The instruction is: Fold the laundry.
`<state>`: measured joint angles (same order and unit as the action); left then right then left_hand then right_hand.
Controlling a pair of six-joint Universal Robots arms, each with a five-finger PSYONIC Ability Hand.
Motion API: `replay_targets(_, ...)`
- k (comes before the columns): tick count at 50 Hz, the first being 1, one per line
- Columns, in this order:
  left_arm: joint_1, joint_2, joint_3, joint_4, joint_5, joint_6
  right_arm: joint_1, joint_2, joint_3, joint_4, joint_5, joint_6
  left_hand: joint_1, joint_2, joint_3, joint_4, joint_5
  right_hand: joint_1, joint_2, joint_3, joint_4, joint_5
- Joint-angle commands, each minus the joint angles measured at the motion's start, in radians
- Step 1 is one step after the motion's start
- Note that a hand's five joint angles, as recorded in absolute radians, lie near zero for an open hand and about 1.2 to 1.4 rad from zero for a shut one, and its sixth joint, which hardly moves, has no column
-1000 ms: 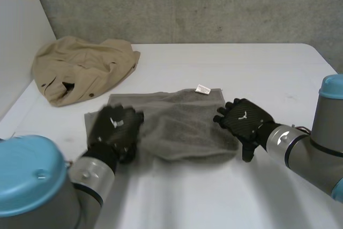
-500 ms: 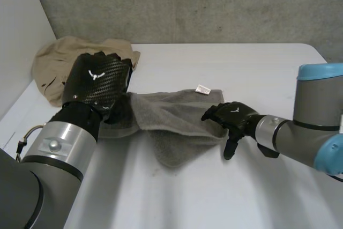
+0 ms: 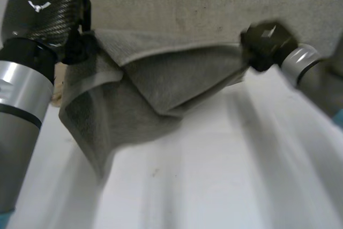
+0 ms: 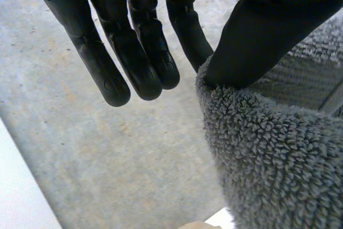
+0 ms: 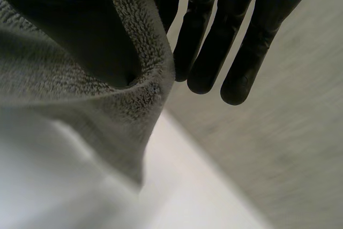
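towel [image 3: 155, 89] was held stretched above the surface [image 3: 241, 175], one end pinched by the left hand [image 3: 45, 14], the other by the right hand [image 3: 265, 44]; with such shallow thumb pinches an end could be dropped.

Grey towel [image 3: 155, 92] hangs across the middle; white table [image 3: 241, 175] beneath and rightward seems open

**What we cannot make out**

In the head view the right hand [image 3: 268, 44] is smeared by blur, and we cannot read its fingers there. The grey towel [image 3: 155, 87] covers the thumb tip of the left hand [image 3: 45, 12]. In both wrist views we lose each thumb tip in a fold of the towel, which runs past the edge.
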<state>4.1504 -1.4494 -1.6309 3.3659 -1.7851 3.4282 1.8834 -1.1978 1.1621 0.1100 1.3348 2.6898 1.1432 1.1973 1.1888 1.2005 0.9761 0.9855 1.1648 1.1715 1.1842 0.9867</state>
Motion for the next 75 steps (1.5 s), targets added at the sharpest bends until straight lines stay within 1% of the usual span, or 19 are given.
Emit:
replay_targets(1,0.102,-0.005,-0.012,-0.005,0.067,-0.001,-0.023,-0.293,0.010,0.079,0.014,-0.172,0.253,0.199,0.207,0.196,0.246,0.411,0.231,0.225,0.212,0.235)
replay_targets(6,0.134,-0.055,-0.024,-0.022,0.104,-0.020,-0.012,-0.321,0.005,0.184,0.020,-0.245,0.253,0.199,0.207,0.196,0.246,0.411,0.231,0.225,0.212,0.235)
replay_targets(11,0.134,-0.149,-0.010,-0.023,0.142,-0.027,0.008,-0.289,0.014,0.293,0.032,-0.284,0.253,0.199,0.207,0.196,0.246,0.411,0.231,0.225,0.212,0.235)
replay_targets(16,0.134,-0.294,0.043,-0.017,0.185,-0.023,0.057,-0.108,0.013,0.356,0.081,-0.353,0.253,0.199,0.207,0.196,0.246,0.411,0.231,0.225,0.212,0.235)
replay_targets(22,0.131,-0.515,0.218,-0.013,0.187,-0.012,0.069,0.059,-0.062,0.326,0.161,-0.372,0.253,0.199,0.207,0.196,0.246,0.411,0.231,0.225,0.212,0.235)
replay_targets(26,0.136,-0.650,0.412,-0.013,0.187,-0.009,0.066,0.161,-0.157,0.205,0.193,-0.367,0.253,0.199,0.207,0.196,0.246,0.411,0.231,0.225,0.212,0.235)
replay_targets(31,0.137,-0.743,0.672,0.000,0.182,-0.014,0.063,0.219,-0.307,-0.072,0.230,-0.337,0.253,0.199,0.207,0.196,0.246,0.411,0.231,0.225,0.212,0.235)
replay_targets(36,0.139,-0.749,0.850,0.075,0.184,-0.026,0.066,0.193,-0.346,-0.327,0.237,-0.286,0.253,0.199,0.207,0.196,0.246,0.411,0.231,0.225,0.212,0.235)
replay_targets(39,0.134,-0.741,0.879,0.180,0.184,-0.035,0.068,0.138,-0.337,-0.433,0.238,-0.263,0.253,0.199,0.207,0.196,0.246,0.411,0.231,0.225,0.212,0.235)
replay_targets(42,0.139,-0.698,0.873,0.228,0.185,-0.040,0.069,0.087,-0.308,-0.428,0.221,-0.258,0.253,0.199,0.207,0.196,0.246,0.411,0.231,0.225,0.212,0.235)
replay_targets(45,0.151,-0.651,0.829,0.210,0.187,-0.050,0.065,0.063,-0.271,-0.379,0.195,-0.257,0.253,0.199,0.207,0.196,0.246,0.411,0.231,0.225,0.212,0.235)
replay_targets(52,0.185,-0.577,0.532,0.150,0.251,-0.052,0.054,0.035,-0.133,-0.090,0.018,-0.268,0.253,0.199,0.207,0.196,0.246,0.411,0.231,0.225,0.212,0.235)
replay_targets(55,0.201,-0.534,0.339,0.123,0.285,-0.043,0.056,0.040,-0.043,0.133,-0.041,-0.332,0.253,0.199,0.207,0.196,0.246,0.411,0.231,0.225,0.212,0.235)
replay_targets(60,0.205,-0.539,0.139,0.090,0.291,0.029,0.065,0.076,0.079,0.283,-0.036,-0.447,0.253,0.199,0.207,0.196,0.246,0.411,0.231,0.225,0.212,0.235)
replay_targets(63,0.205,-0.569,0.080,0.081,0.291,0.094,0.069,0.133,0.125,0.234,-0.028,-0.444,0.236,0.182,0.190,0.179,0.229,0.411,0.231,0.225,0.212,0.235)
replay_targets(67,0.203,-0.673,0.040,0.079,0.276,0.241,0.068,0.194,0.146,0.097,0.006,-0.349,-0.206,-0.260,-0.252,-0.263,-0.213,0.411,0.231,0.225,0.212,0.235)
replay_targets(69,0.197,-0.692,0.040,0.079,0.268,0.276,0.072,0.216,0.148,0.044,0.044,-0.285,-0.383,-0.437,-0.428,-0.440,-0.390,0.411,0.231,0.225,0.212,0.235)
replay_targets(74,0.191,-0.686,0.033,0.081,0.236,0.292,0.092,0.207,0.159,0.013,0.099,-0.200,-0.542,-0.596,-0.587,-0.599,-0.549,0.411,0.231,0.225,0.212,0.235)
replay_targets(75,0.189,-0.660,0.023,0.079,0.234,0.280,0.091,0.204,0.162,0.008,0.102,-0.187,-0.635,-0.689,-0.681,-0.693,-0.643,0.411,0.231,0.225,0.212,0.235)
